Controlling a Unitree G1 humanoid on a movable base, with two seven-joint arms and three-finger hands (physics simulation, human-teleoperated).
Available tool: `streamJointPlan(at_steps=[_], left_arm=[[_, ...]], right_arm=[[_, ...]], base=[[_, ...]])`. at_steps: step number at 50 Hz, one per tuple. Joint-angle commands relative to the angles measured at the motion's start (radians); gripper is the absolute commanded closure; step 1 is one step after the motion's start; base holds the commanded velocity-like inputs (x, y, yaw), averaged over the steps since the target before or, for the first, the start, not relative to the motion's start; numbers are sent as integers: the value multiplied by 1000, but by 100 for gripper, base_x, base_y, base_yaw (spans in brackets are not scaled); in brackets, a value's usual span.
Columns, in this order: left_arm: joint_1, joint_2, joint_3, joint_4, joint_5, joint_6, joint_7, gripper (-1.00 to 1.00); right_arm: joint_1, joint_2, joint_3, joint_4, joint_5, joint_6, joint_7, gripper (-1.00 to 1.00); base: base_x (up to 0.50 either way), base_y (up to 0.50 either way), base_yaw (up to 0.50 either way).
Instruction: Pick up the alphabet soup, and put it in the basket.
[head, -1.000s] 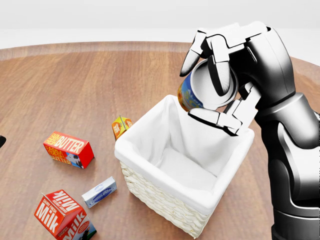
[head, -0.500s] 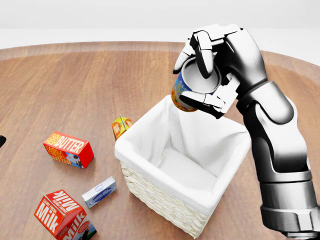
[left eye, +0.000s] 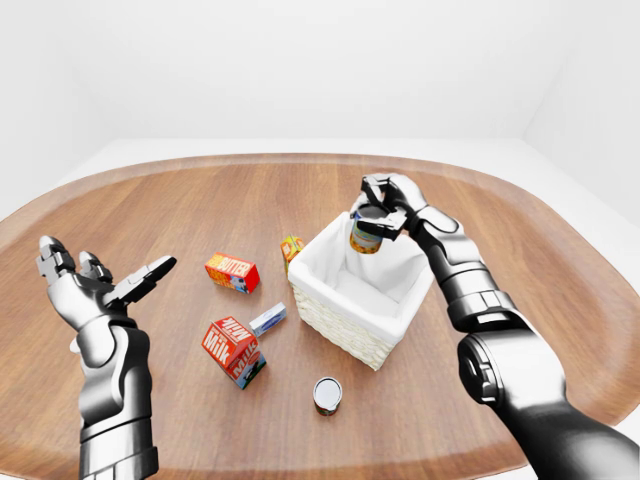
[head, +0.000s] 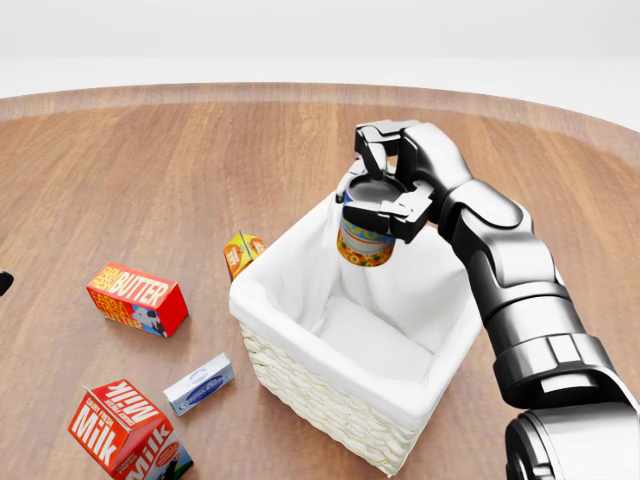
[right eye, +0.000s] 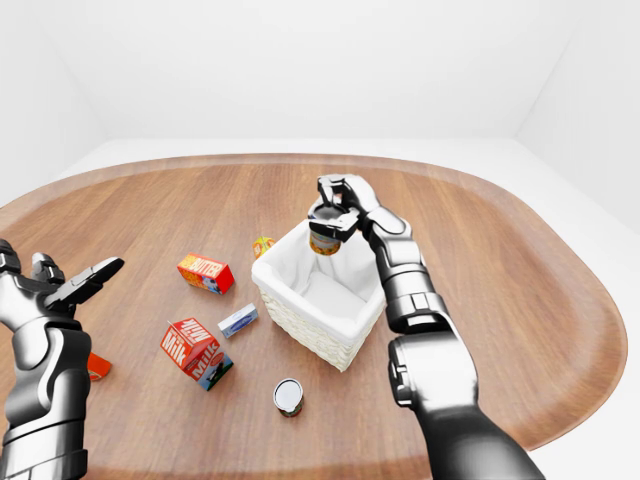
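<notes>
1 alphabet soup (head: 365, 240) now upright, lower over basket (head: 330, 400).

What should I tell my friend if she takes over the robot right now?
Right robot hand: shut on the alphabet soup, holding it upright above the basket, over the lined opening.
Left robot hand: open and empty, raised at the left of the left-eye view.
Done: soup picked up and brought over the basket.
Left: lower it a little, open the fingers, pull the hand away.
The butter box, the milk carton and another can lie on the table; leave them.
</notes>
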Motion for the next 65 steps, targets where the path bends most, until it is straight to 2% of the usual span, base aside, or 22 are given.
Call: streamJointPlan(at_steps=[1,16,20,26,36,39,41,42,43,48,53,61,65], left_arm=[[-4,-1,-3,18,5,-15,-5,-100],[1,0,-3,0,4,-5,-2,-100],[2,-1,-2,1,4,-6,-5,-100],[-6,-1,-5,24,8,-21,-9,-100],[3,-1,-3,-1,6,-4,-2,-100],[-2,-2,-4,13,9,-14,-6,-100],[0,-2,-4,8,8,-11,-4,-100],[2,-2,-4,0,7,-5,-1,-100],[2,-2,-4,-2,8,-3,-1,-100],[-5,-2,-4,19,11,-16,-6,-100],[8,-1,-1,-15,5,4,-1,-100],[0,-3,-1,5,9,-7,-7,-100],[8,-3,0,-13,6,2,-4,-100]], right_arm=[[-66,5,-14,174,-20,0,8,100],[-82,26,-17,273,-58,0,23,100],[-75,29,-18,264,-60,0,25,100],[-59,27,-18,253,-61,0,16,100],[-42,17,-19,230,-58,0,24,100],[-38,15,-19,222,-55,0,22,100],[-33,14,-16,215,-54,0,30,70],[-31,15,-13,210,-55,0,36,-40],[-30,13,-17,204,-54,0,22,-100],[-6,9,-12,124,-44,0,22,-100],[2,8,-7,83,-42,0,13,-100],[32,5,-3,-26,-29,0,7,-100],[51,5,-1,-105,-23,0,-4,-100]], base=[[0,0,0],[0,0,0],[0,0,0],[0,0,0],[0,0,0],[0,0,0],[0,0,0],[0,0,0],[0,0,0],[0,0,0],[0,0,0],[0,0,0],[0,0,0]])
